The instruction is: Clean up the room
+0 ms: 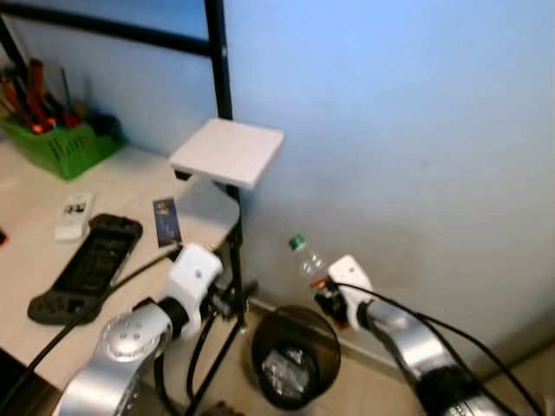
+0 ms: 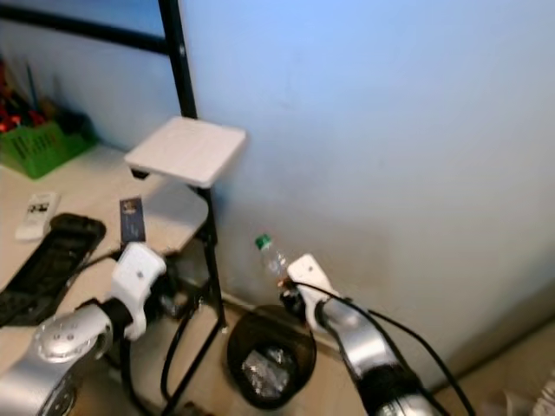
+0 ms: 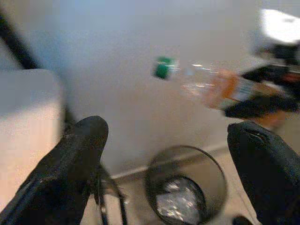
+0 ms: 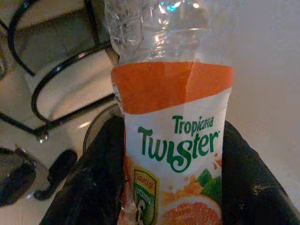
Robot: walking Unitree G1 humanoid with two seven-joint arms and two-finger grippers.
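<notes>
My right gripper [image 1: 323, 293] is shut on an empty clear plastic bottle [image 1: 305, 257] with a green cap and an orange Tropicana Twister label [image 4: 176, 145]. It holds the bottle tilted, above the black round trash bin [image 1: 295, 357] on the floor by the wall. The bin has crumpled clear plastic inside. My left gripper [image 3: 168, 173] is open with nothing between its fingers; its silver arm [image 1: 139, 342] is raised at the table's edge, left of the bin. The left wrist view looks toward the bottle [image 3: 211, 86] and the bin [image 3: 185, 187].
A white table [image 1: 35, 260] at left holds a black game controller [image 1: 87, 264], a white remote [image 1: 74, 215], a small card [image 1: 166, 221] and a green basket of tools [image 1: 56, 143]. A black stand with a white square plate [image 1: 227, 152] rises beside the bin. Light blue wall behind.
</notes>
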